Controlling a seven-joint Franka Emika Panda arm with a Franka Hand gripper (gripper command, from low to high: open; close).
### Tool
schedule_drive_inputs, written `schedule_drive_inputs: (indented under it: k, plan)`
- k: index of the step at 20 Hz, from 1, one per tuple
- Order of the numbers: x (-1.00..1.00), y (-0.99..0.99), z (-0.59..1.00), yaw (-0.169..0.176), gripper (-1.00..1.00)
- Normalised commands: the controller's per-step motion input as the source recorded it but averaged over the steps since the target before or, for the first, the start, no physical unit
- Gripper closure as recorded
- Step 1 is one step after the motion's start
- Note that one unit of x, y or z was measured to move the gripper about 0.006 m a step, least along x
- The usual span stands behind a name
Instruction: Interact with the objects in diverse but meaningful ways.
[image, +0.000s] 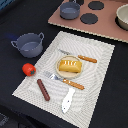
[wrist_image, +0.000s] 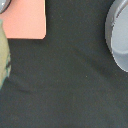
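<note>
A: Nearest the cam in ext. view?
B: A white toy fish w/ dark spots, at the front of the striped placemat (image: 95, 80). Brown sausage (image: 43, 89) lay just to its left, also on the mat.
A: Then left to right?
B: Far left, grey-blue pot (image: 29, 44) on the dark table (image: 15, 20), off the mat. Below it a small red tomato (image: 28, 69) right at the mat's left edge. Fork (image: 62, 80) w/ orange handle mid-mat, tan plate (image: 70, 66) behind it w/ the yellow-orange bread loaf (image: 70, 65) on it. Another orange-handled utensil (image: 80, 57) touched the plate's far rim. At back, the pink toy stove (image: 100, 25) carried a 2nd pot (image: 70, 10) & black burners; a pale bowl (image: 123, 16) at the right edge.
A: Gripper vs. those things?
B: Not visible in either view, so can't tell how open or if it held anything. Wrist view showed dark tabletop, a pink stove corner (wrist_image: 27, 20) & part of a grey pot rim (wrist_image: 117, 35).
</note>
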Motion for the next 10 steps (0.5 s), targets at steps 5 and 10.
schedule_drive_inputs:
  k: [5, 10]
  plan:
    - [0.00, -0.01, -0.01, 0.000, -1.00]
    - [0.12, -0.25, -0.25, 0.000, -1.00]
